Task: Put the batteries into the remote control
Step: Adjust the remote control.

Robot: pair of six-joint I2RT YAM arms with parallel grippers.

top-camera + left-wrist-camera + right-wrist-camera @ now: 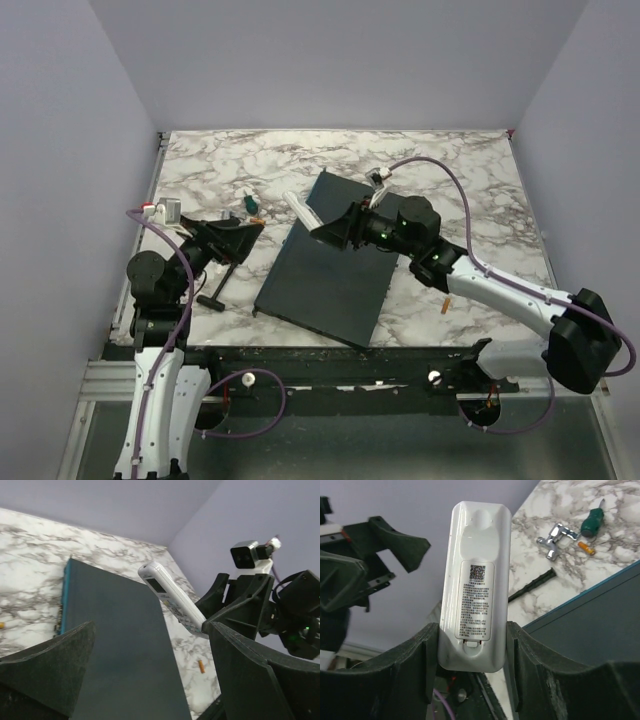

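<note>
The left gripper (243, 240) gapes empty; the right gripper (472, 635) pinches the remote control (476, 545) by its lower end, aloft over the dark slab (320, 285). So short a hold may let it pivot or slip, and its back cover (476, 602), seemingly shut, bars the batteries (445, 305).

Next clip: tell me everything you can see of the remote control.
The remote control is a slim white plastic oblong with rounded ends. Its face shows a small screen and grey buttons; its back bears a printed label with a square code, cover seemingly closed. The right gripper clamps its button end from both sides, holding it tilted in the air over the dark slab. Nothing else touches it.
</note>
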